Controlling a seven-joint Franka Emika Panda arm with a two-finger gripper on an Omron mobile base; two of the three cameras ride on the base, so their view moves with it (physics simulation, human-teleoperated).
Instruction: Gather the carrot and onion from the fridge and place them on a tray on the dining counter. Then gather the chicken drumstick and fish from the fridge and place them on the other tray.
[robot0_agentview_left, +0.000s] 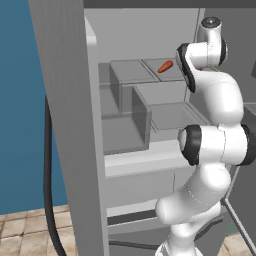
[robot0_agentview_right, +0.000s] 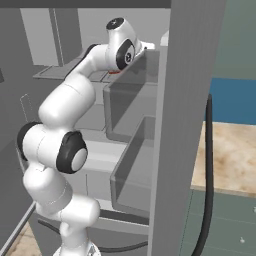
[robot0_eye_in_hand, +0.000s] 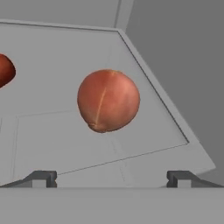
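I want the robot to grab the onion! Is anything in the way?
Nothing visible is. In the hand view the onion lies on the bare fridge shelf, straight ahead of the open gripper.

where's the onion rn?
In the hand view the onion lies on a grey fridge shelf, centred ahead of the open gripper and untouched. A second reddish item sits at its left, cut off by the frame edge.

the arm is glossy white, built of rounded, bulbous segments with black bands at the joints and a grey disc capping its top. two small dark fingertips are blocky.
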